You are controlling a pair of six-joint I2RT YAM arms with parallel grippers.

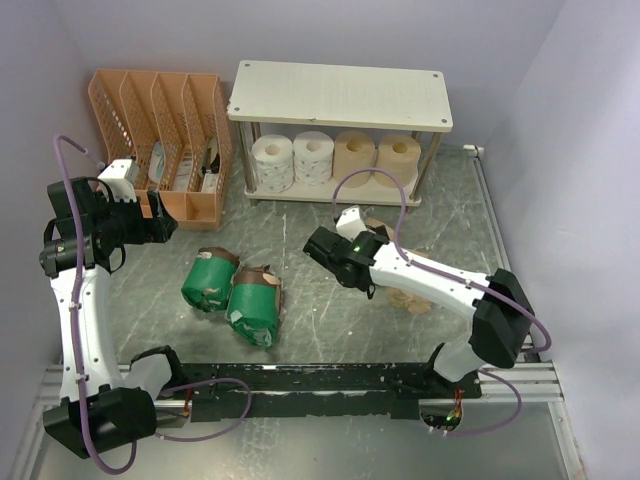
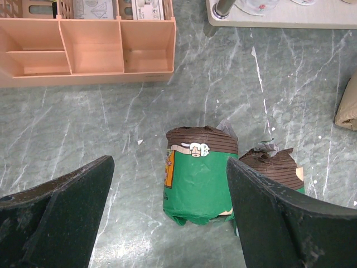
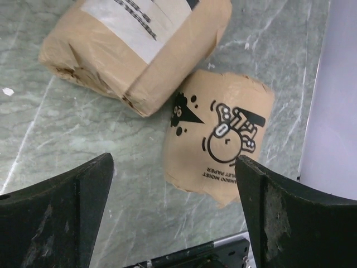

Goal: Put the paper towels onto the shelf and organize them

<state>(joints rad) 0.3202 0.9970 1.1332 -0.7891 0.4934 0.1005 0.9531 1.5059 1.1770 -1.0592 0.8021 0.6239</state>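
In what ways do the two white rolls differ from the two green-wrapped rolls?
The white rolls are bare paper; the green-wrapped rolls carry green wrapping with brown ends. The white rolls already sit on the lower board of the shelf, while the green-wrapped rolls lie on the table in front of it. Shared: each pair sits side by side.

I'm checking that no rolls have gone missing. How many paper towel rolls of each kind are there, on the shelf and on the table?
Bare white rolls, lower tier of the shelf: 2
Bare tan rolls, same tier: 2
Green-wrapped rolls, on the table: 2
Tan-paper-wrapped rolls, on the table: 2
Total: 8
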